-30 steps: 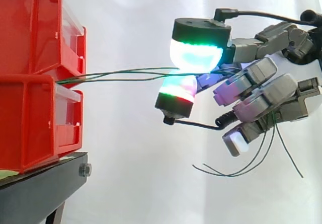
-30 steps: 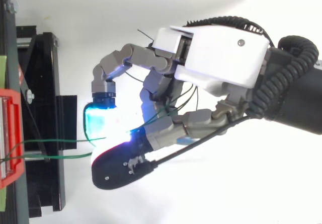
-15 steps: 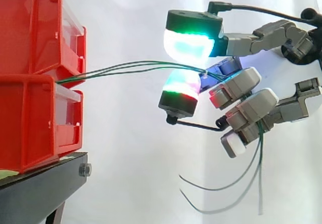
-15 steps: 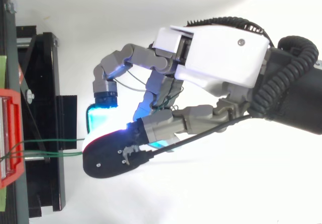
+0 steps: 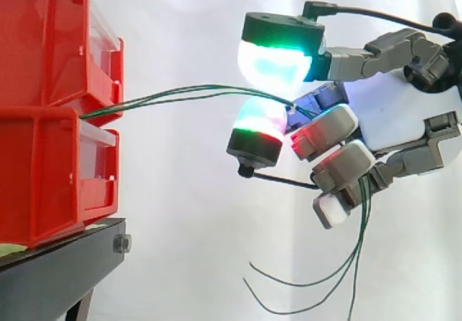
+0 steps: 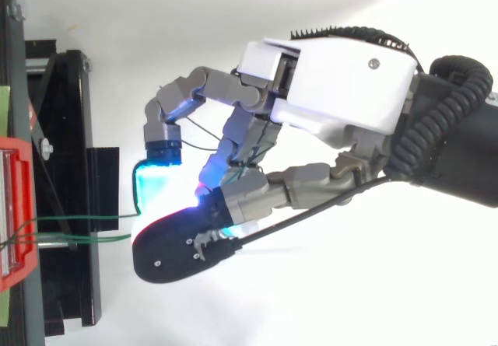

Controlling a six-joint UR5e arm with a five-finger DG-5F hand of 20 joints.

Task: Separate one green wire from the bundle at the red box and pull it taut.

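Find the wires leaving the gap between the upper bin and the lower bin, at least two green strands lying close together. Rise in a shallow arch toward the hand, so not taut. Pass between the two big glowing pads, which stand a little apart, then run on through the curled fingers below, with loose ends dangling under the hand. Reads as a closed grasp on several strands at once, held in the curled fingers; cannot tell whether the pads themselves pinch anything. Seen from above, two strands side by side across the black stand, heading for the pads.

Risks from here, by judgement:
- Could tighten the whole bundle rather than one wire, since no strand looks parted from its neighbours.
- Could lose the wires through the fingers on a pull away from the bins, being so thin and only loosely wrapped.
- Could tug a strand out of the bins, or shift a bin on the stand, if pulled too hard once the slack runs out.
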